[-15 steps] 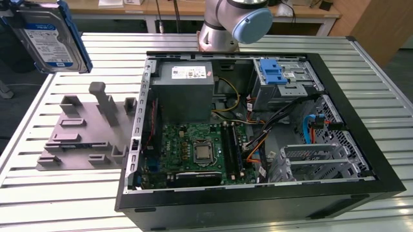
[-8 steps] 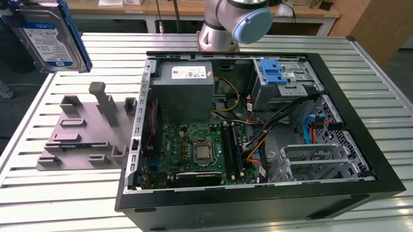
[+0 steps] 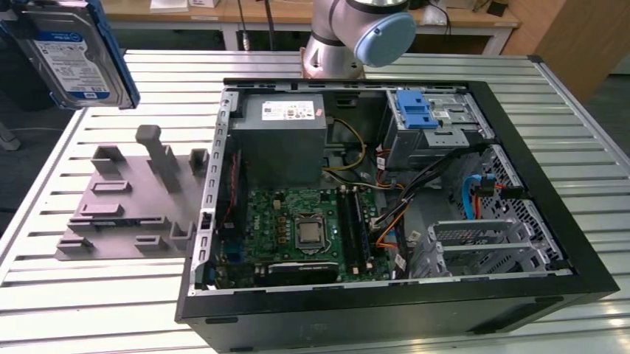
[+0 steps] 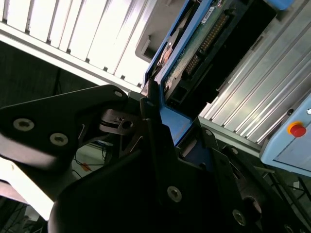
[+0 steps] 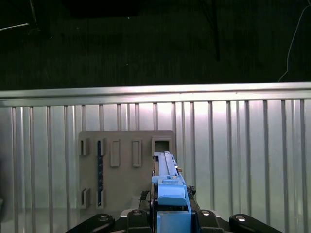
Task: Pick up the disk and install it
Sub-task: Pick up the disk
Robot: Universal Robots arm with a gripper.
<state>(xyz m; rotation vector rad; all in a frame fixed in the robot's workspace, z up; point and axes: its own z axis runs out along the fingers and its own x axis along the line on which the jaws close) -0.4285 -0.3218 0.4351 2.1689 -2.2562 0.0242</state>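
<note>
The claw (image 4: 158, 114) clamps the disk (image 3: 74, 53), which is picked up and hangs above the fixture (image 3: 118, 203) near the counter (image 3: 99, 310) edge; fitting it into the case (image 3: 394, 324) remains.

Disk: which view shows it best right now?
Exterior view: the disk shows its labelled face, held in the air. First wrist view has the disk edge-on; second wrist view gives a close slice of its connector side, gripped by the tool.

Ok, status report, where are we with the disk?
Gripper shut on the disk. Disk up off the table, on the exterior view's left of the open computer case. Grey fixture on the table beside the case.
</note>
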